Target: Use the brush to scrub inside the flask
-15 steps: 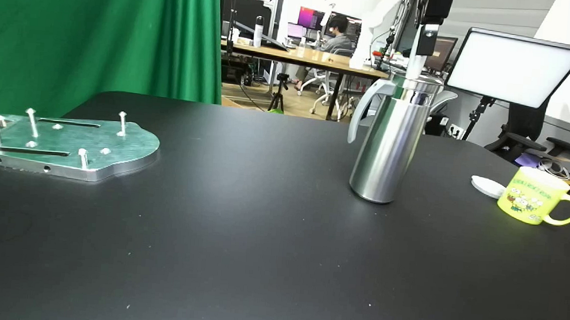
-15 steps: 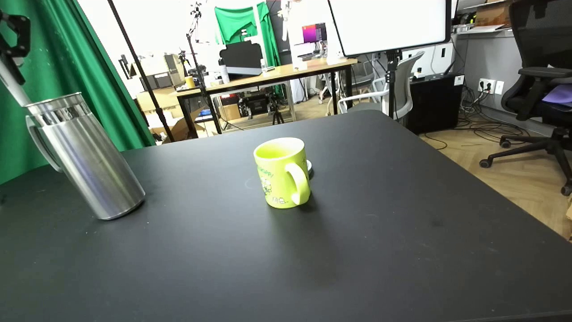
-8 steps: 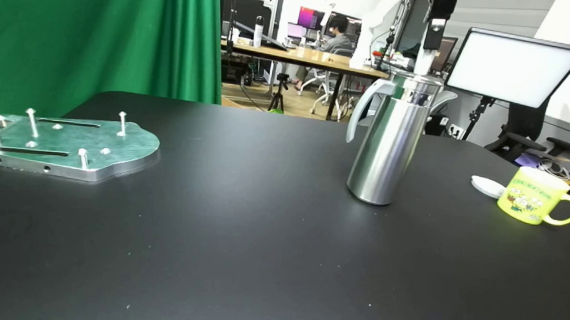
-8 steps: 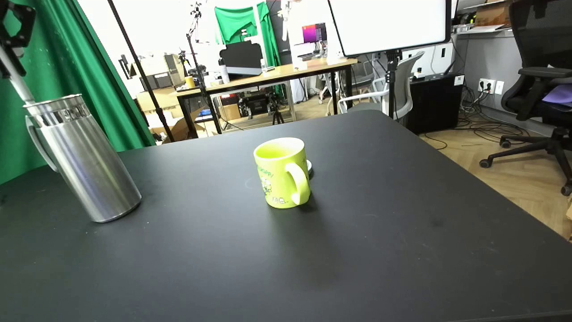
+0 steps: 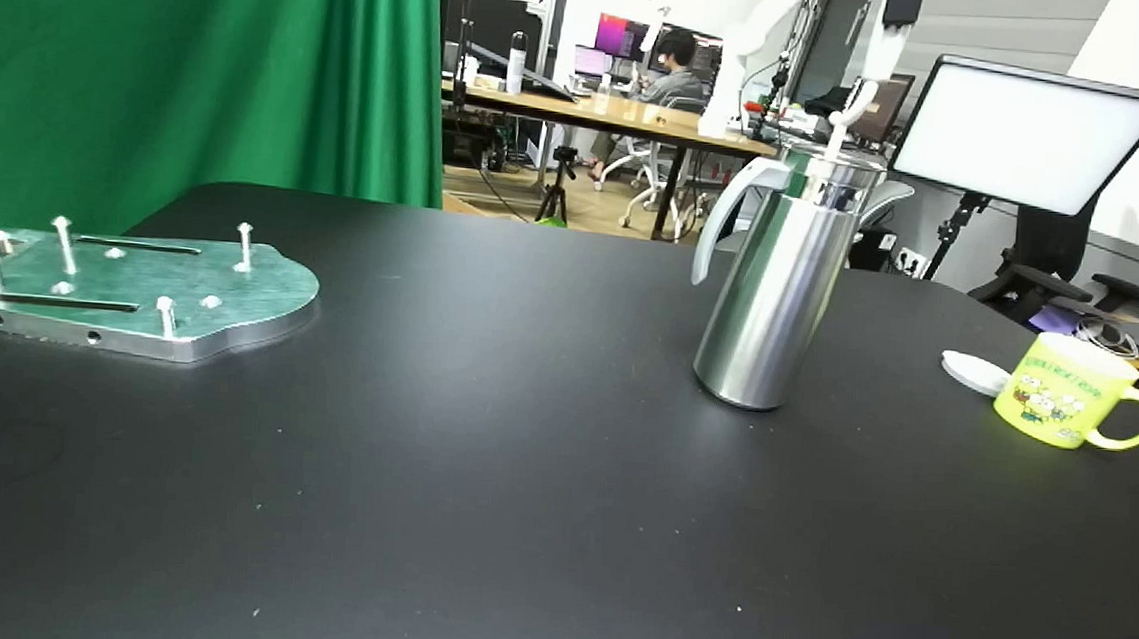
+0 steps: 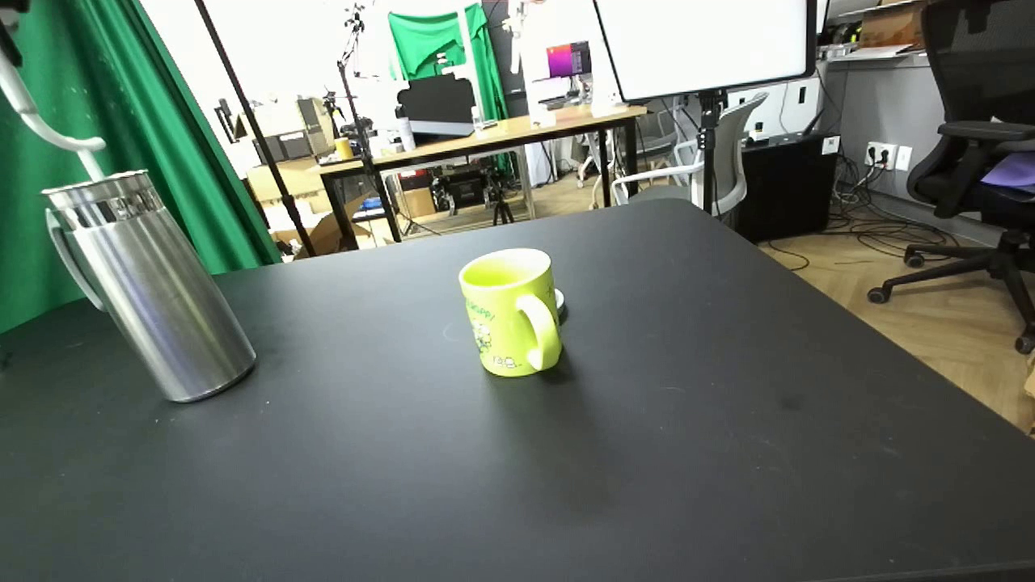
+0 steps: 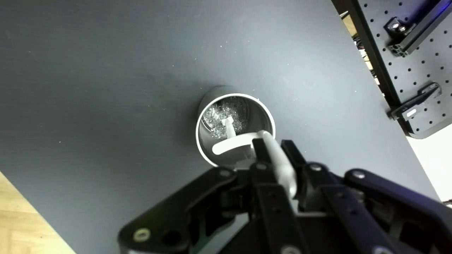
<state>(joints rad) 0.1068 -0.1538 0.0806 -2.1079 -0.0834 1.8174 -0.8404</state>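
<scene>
The flask [image 5: 782, 284], a tall brushed-steel cylinder with a pale side handle, stands on the black table in both exterior views [image 6: 166, 299]. In the wrist view I look down into its open mouth [image 7: 236, 94]. My gripper [image 7: 272, 141] is above the flask, its fingers closed around the thick white handle of the brush [image 7: 235, 143]. The gripper shows only partly at the top of an exterior view [image 5: 900, 4]. The brush's bent neck [image 6: 61, 136] is above the rim and its thin shaft goes down into the mouth. The brush head is inside the flask, mostly hidden by the steel wall.
A yellow mug [image 5: 1066, 389] stands apart from the flask, with a small white disc [image 5: 974, 372] beside it. A metal plate with upright bolts [image 5: 150, 295] lies at the table's left end in the first exterior view. A light panel [image 5: 1028, 136] and a green curtain [image 5: 196, 63] are behind.
My gripper has risen, drawing the brush partly up, so its bent neck now shows above the rim. The flask shifted very slightly between the first and second moments, then stayed put.
</scene>
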